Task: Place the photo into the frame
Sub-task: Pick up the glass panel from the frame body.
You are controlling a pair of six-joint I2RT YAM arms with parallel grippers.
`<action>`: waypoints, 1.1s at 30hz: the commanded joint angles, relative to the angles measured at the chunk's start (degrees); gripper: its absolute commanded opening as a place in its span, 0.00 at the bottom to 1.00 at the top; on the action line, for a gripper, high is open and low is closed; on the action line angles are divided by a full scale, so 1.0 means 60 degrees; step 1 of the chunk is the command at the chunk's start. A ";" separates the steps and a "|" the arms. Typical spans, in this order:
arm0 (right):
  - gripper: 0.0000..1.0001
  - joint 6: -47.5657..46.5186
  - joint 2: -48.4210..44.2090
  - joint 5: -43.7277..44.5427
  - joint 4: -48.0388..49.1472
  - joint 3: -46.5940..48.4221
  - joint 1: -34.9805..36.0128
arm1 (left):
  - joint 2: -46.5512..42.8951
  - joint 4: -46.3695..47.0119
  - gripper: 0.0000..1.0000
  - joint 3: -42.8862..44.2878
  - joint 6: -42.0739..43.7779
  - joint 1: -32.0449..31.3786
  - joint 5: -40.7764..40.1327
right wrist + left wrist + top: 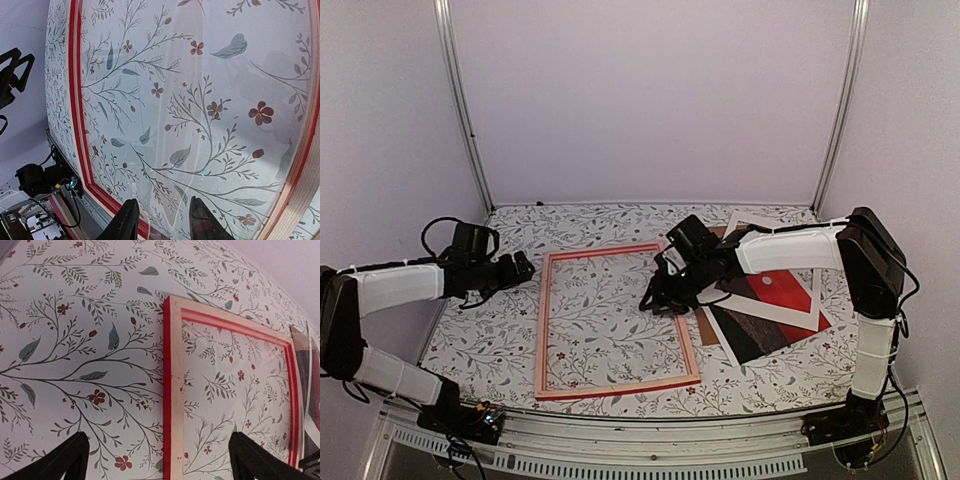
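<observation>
Table point(480, 340): covered with a floral-print cloth, and everything lies flat on it.

Frame point(620, 387) point(172, 390) point(76, 100): I see it left of centre on the table, pale wood side up, with red showing on the inner and outer edges. The cloth pattern is visible through the opening. From the right wrist view I note a faint sheen over the cloth inside the rails. It may be a clear pane point(210, 75), but I cannot be sure.

Photo point(782, 288): it lies right of the frame, outside it, turned at an angle with the red and dark halves facing up. It sits in a loose stack with a white mat point(760, 222). A brown board point(707, 326) pokes out on the side nearest the frame. The right arm reaches across above this stack.

Right gripper point(655, 295) point(162, 215): it hangs over the frame's right rail, pointing down. The fingers stand partly apart and the cloth pattern shows through the gap. I can make out nothing pinched between them.

Left gripper point(527, 268) point(159, 437): its fingers are spread wide and hold nothing. It sits just outside the frame's left rail near the far corner, and that rail runs up between the fingertips in its wrist view.
</observation>
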 commanded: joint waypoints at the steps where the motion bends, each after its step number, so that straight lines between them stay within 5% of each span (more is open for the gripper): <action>1: 0.39 -0.0005 0.0341 -0.0153 -0.0177 0.0517 0.0057 | 0.1137 0.0333 1.00 0.0605 0.0102 -0.0190 0.0024; 17: 0.42 0.0056 0.0844 0.0005 -0.0594 0.0504 -0.0260 | 0.4345 0.0157 0.99 0.3022 -0.0076 -0.0250 0.0213; 26: 0.42 -0.0033 0.1047 -0.0108 -0.0649 0.0518 -0.0463 | 0.5206 0.0165 0.90 0.3813 -0.0027 -0.0341 0.0794; 33: 0.32 0.0013 0.0928 -0.0204 -0.0442 0.0437 -0.0588 | 0.5578 0.0270 0.88 0.4263 0.0008 -0.0410 0.1226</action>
